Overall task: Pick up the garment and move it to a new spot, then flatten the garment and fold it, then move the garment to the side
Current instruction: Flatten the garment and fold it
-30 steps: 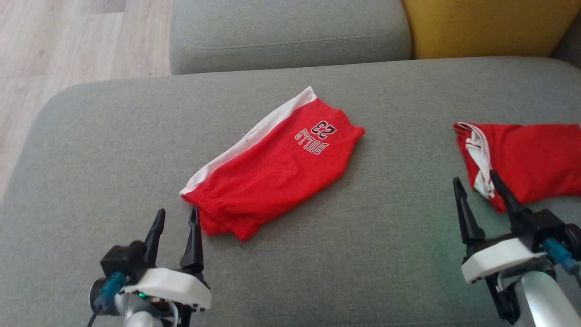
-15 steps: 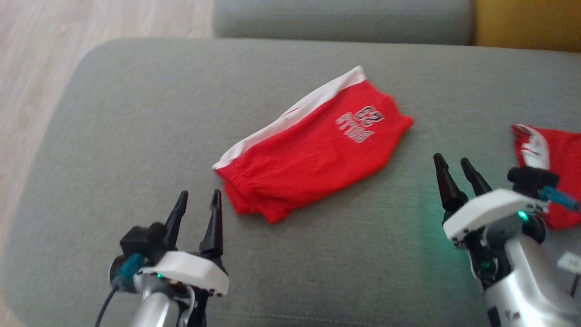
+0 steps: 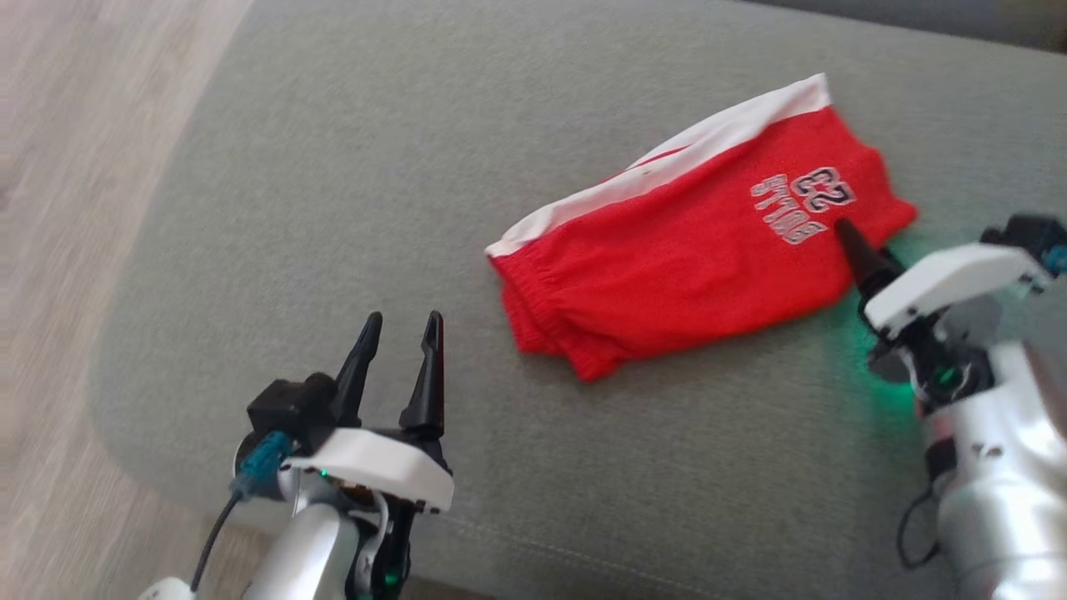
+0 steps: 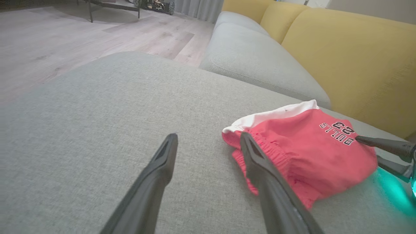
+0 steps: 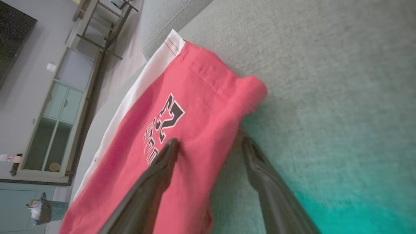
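The garment [image 3: 692, 242] is a pair of red shorts with a white side stripe and a "BULLS 23" print, lying folded on the grey sofa cushion [image 3: 350, 167]. My left gripper [image 3: 402, 317] stands open over bare cushion, just short of the elastic waistband end; in the left wrist view this gripper [image 4: 208, 136] has the waistband [image 4: 256, 156] beside its right finger. My right gripper [image 3: 850, 242] is open at the printed end. In the right wrist view its jaws [image 5: 209, 141] straddle the garment's [image 5: 195, 97] edge, one finger over the red cloth, the other over the cushion.
Wooden floor [image 3: 50, 208] lies past the cushion's rounded left edge. Yellow backrests [image 4: 351, 58] and another grey seat cushion [image 4: 253, 55] stand behind the garment. A cabinet [image 5: 55, 123] shows far off in the right wrist view.
The head camera has swung, shifting the whole picture right. My right gripper has moved left to the garment's printed end and now straddles its edge. The left gripper stays open near the waistband.
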Motion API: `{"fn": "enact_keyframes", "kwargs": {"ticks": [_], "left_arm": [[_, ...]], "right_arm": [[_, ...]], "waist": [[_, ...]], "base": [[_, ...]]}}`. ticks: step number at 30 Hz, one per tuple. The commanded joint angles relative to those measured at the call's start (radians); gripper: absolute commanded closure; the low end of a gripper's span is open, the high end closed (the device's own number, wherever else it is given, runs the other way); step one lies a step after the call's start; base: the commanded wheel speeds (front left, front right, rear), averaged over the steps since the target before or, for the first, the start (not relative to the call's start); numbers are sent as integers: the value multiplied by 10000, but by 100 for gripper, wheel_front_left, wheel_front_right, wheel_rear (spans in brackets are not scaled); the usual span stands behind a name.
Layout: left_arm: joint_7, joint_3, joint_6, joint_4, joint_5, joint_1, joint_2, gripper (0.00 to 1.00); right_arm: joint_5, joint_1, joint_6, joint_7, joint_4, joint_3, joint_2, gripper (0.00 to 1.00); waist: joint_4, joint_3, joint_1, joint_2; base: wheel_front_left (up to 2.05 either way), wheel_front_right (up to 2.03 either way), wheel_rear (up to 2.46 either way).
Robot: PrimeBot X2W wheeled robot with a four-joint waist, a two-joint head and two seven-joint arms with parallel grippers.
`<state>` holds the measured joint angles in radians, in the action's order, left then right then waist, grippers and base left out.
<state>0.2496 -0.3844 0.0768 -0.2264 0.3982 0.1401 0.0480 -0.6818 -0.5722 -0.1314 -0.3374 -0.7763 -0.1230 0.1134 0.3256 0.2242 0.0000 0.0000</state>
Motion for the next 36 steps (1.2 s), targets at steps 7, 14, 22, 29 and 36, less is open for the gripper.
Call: {"fn": "enact_keyframes", "kwargs": {"ticks": [7,14,22,29,36], "left_arm": [[122,-36,160,476,272,672,23,0],[122,-318,275,571,512,875,22,0],[122,-302,371,563,582,946,22,0],[122,-235,357,472,508,958,22,0],[122,-141,289,322,365,833,22,0]], "right_arm": [[710,-1417,7,-529,-1071,-215,303,0],[1689,-2421,7,-765,-2414,-374,472,0],[2046,-2774,7,-371,-2754,-147,320,100],[1631,-2466,7,953,-2285,-93,274,100],[1387,-1626,7,2376,-1811,-192,470,100]], "waist": [[699,604,0,0],[969,798,0,0],[891,774,0,0],[505,577,0,0],[-100,131,0,0]], "base": [[0,0,0],[0,0,0],[0,0,0],[0,0,0],[0,0,0]]}}
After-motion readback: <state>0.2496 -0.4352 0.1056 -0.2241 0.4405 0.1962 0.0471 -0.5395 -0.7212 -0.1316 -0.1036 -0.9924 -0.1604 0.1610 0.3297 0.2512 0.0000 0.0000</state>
